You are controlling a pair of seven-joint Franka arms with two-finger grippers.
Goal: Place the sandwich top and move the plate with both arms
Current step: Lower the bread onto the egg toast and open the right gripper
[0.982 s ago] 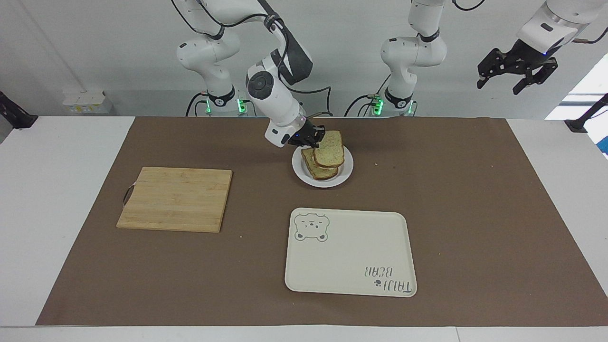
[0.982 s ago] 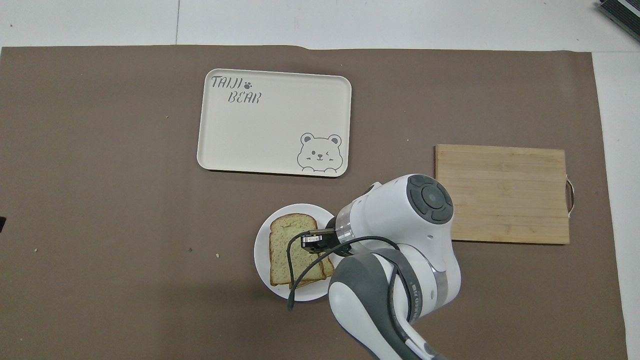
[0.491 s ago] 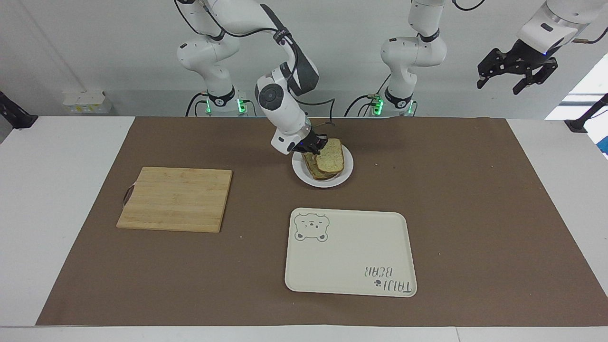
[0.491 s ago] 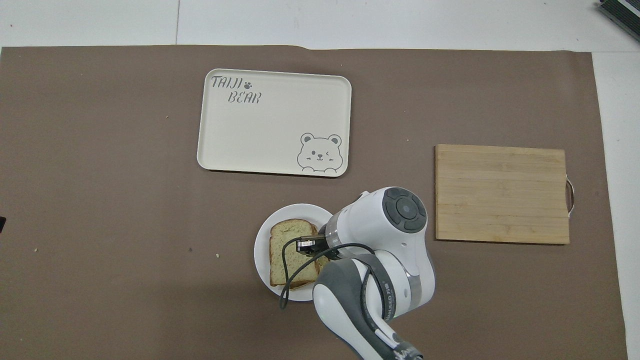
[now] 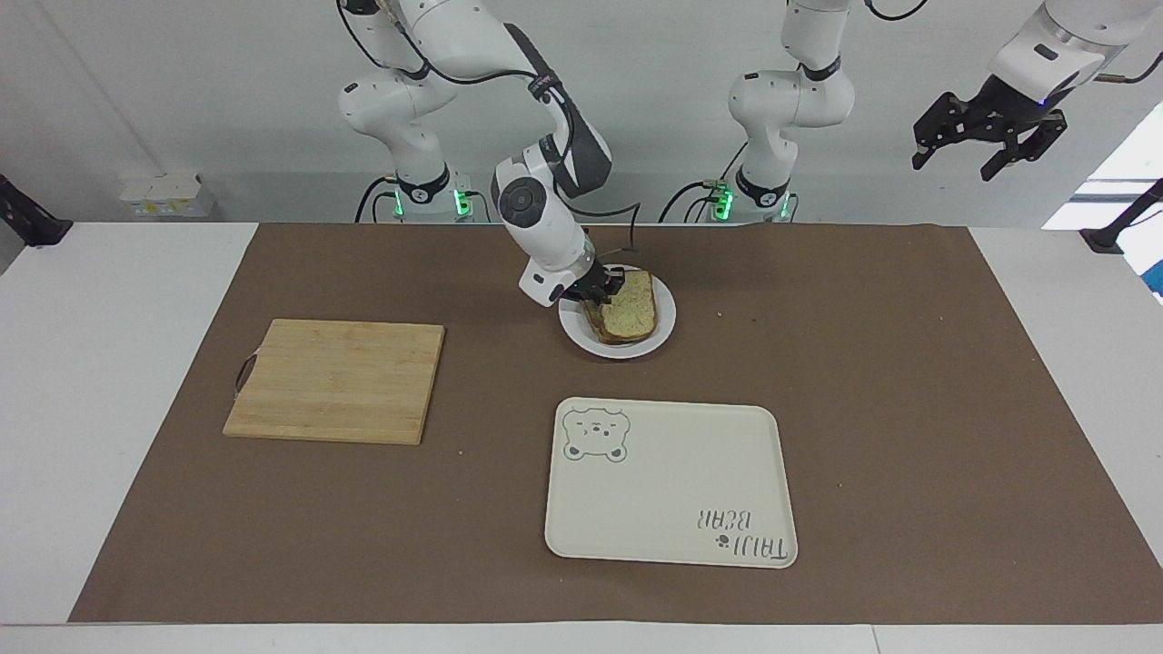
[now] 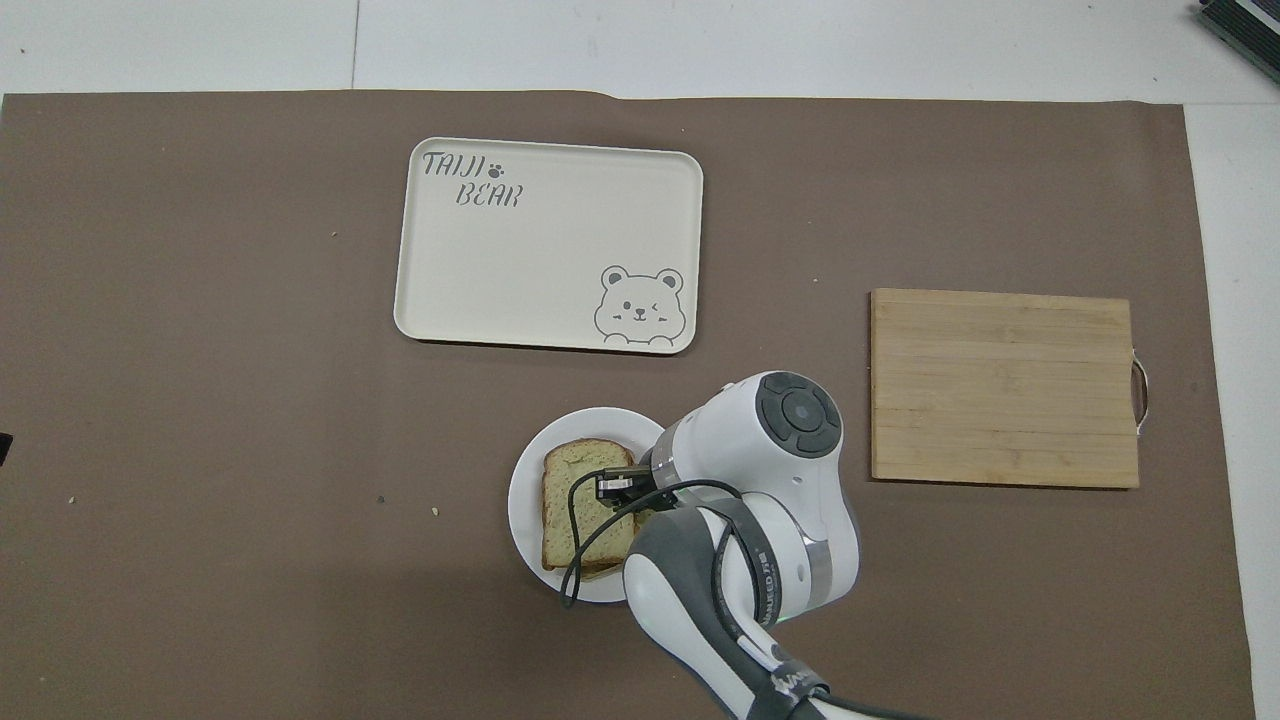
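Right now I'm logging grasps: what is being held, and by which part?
The right gripper holds the sandwich top by its edge nearest the cutting board, over the plate. The left gripper waits, raised, holding nothing.

White jointed arms (image 5: 545,227), grey elbow covers, black cables, green base lights

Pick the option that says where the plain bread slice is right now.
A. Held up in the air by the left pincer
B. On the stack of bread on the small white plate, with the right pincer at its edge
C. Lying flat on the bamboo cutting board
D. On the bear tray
B: the sandwich top lies on the bread on the plate, with the right pincer at its edge.
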